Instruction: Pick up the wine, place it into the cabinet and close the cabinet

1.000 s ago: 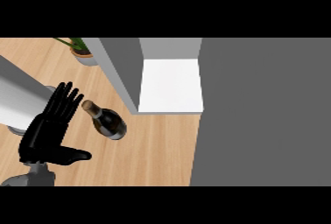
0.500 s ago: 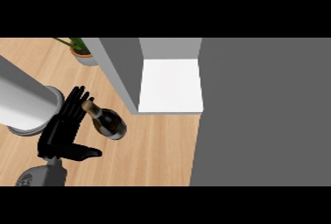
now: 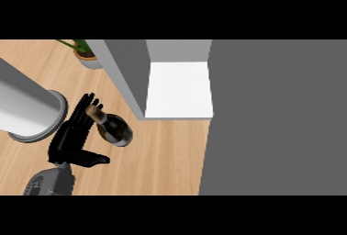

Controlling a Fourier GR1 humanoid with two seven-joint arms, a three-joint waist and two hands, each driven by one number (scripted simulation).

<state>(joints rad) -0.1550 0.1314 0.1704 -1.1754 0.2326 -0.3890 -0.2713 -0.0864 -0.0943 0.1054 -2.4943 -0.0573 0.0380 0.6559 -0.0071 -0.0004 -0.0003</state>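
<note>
The wine bottle is dark with a gold-capped neck and stands on the wooden counter, seen from above. It is just left of the cabinet's open front. My left hand is right beside the bottle's left side. Its fingers are straight and point up along the neck, and the thumb sticks out to the right below the bottle. The hand is open and not closed round the bottle. The cabinet's white shelf floor shows behind a grey side panel. My right hand does not show.
A thick light-grey cylinder comes in from the left edge, close to the hand. A small potted plant stands at the back left. A broad dark-grey surface fills the right of the view.
My left hand has moved right, from a gap away to right against the bottle. The grey cylinder has not moved. The bottle has not moved.
</note>
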